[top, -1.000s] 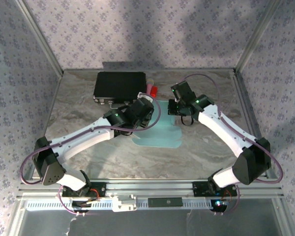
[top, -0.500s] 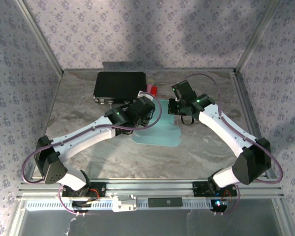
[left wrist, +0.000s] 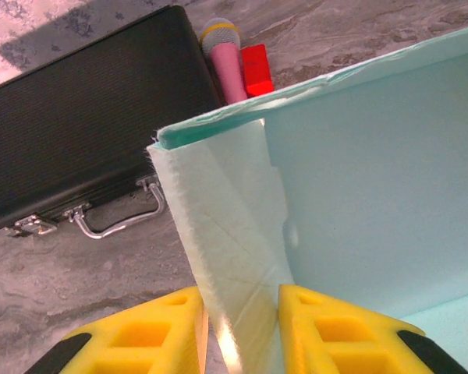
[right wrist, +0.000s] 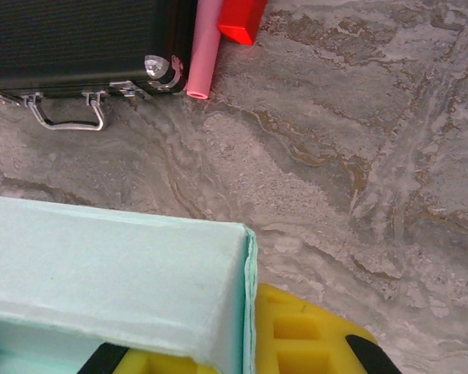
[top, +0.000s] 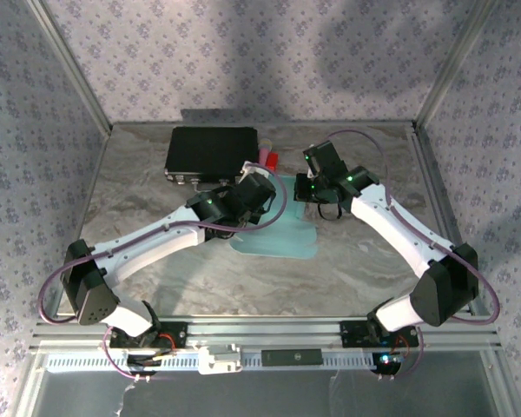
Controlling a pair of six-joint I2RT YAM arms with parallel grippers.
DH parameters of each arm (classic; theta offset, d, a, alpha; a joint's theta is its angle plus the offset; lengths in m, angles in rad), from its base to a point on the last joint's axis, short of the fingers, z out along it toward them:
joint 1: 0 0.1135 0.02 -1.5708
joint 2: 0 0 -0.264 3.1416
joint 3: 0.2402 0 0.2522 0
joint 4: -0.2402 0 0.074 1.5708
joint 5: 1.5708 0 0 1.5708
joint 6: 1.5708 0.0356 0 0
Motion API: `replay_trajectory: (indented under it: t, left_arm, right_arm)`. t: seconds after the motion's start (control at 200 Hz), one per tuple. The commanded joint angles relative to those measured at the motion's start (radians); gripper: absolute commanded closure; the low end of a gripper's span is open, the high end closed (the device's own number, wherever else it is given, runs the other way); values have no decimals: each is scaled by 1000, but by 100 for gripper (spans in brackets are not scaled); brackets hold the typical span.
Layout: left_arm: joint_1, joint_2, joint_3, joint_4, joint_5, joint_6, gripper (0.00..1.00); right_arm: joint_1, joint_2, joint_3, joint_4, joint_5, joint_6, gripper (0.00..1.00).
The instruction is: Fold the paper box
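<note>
With the right gripper (right wrist: 226, 344) pinching the paper box (left wrist: 359, 171) wall, the left gripper (left wrist: 240, 312) — jaws slightly apart astride the upright flap (left wrist: 226, 226) — probably needed a square push along its crease.

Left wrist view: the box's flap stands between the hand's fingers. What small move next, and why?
Probably ease the left hand back off the flap of the paper box: it already stands upright, and the right hand grips another wall.
</note>
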Motion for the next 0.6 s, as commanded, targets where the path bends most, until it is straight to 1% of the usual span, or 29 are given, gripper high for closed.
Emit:
replay_trajectory:
  t: [0.0, 0.27, 0.595]
  left_arm:
    - [-8, -26, 29, -31, -17, -19, 70]
    - [-17, -54, 22, -41, -73, -39, 69]
    - [-18, -48, 35, -51, -72, -55, 66]
  right_arm:
    - [3, -9, 29, 39, -54, 12, 100]
    - [-10, 1, 19, 39, -59, 10, 100]
    - [-19, 26, 29, 8, -48, 20, 100]
